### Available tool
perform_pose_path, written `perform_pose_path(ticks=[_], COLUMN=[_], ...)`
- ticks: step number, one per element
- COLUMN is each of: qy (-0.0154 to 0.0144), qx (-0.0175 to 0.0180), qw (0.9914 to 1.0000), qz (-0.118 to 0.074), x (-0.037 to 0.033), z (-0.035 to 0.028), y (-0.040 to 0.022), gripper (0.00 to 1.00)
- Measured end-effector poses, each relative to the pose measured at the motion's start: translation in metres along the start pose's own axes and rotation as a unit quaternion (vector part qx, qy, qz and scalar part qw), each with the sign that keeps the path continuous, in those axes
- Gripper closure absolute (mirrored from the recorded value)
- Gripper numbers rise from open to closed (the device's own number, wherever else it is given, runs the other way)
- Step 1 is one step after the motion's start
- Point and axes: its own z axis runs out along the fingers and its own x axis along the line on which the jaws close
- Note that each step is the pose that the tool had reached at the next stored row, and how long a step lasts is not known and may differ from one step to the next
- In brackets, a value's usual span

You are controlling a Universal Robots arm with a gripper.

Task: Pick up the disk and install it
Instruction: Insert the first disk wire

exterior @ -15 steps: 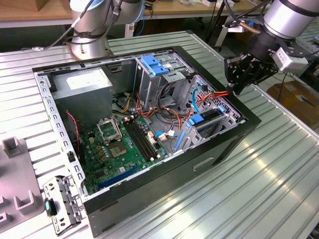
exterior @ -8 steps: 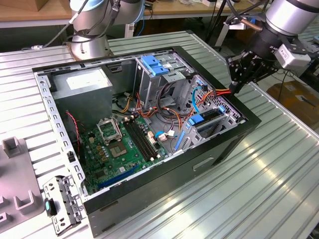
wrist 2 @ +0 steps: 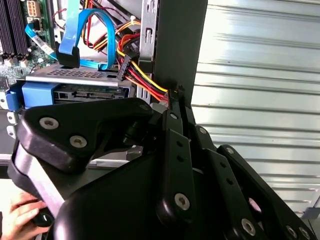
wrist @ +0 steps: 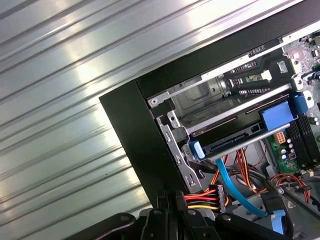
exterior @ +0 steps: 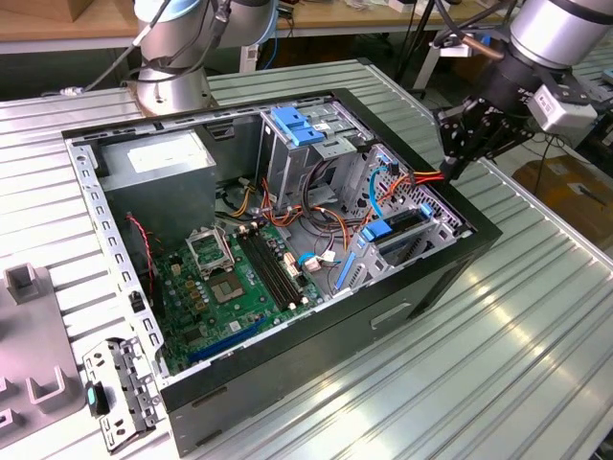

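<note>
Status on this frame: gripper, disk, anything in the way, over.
Gripper shut, off the disk, tip at the case wall. Disk sits in its bay. Cables bunched at the tip.

Exterior view: high, angled down on the whole PC case (exterior: 287, 383). Both wrist views sit close over its drive-bay corner, sharing the disk (wrist 2: 85, 93) (wrist: 235, 145) and power cables (wrist 2: 140, 75) (wrist: 197, 200).

– How many things do you count on the worktop (exterior: 536, 326) from here?
– One open computer case (exterior: 287, 388); one green motherboard (exterior: 230, 287); one grey metal box (exterior: 158, 163); one tall grey cage (exterior: 278, 168); one disk (exterior: 402, 228).
– Anything loose?
– One metal bracket (exterior: 120, 393); that's my tally.
– And who's at work?
– One robot arm (exterior: 556, 38); one pincer (exterior: 450, 172); one hand (wrist 2: 20, 215).
</note>
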Motion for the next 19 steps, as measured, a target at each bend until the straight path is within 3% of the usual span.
perform_pose_path(ticks=[7,15,19], qy=[0.0016,0.0016,0.0016], qx=[-0.0002,-0.0001,-0.0001], qw=[0.99987,0.99986,0.99986], qz=[0.016,0.017,0.017], x=[-0.0007,-0.0013,-0.0052], z=[0.0001,0.0001,-0.0001], y=[0.0003,0.0006,0.0025], gripper=[0.84,0.84,0.84])
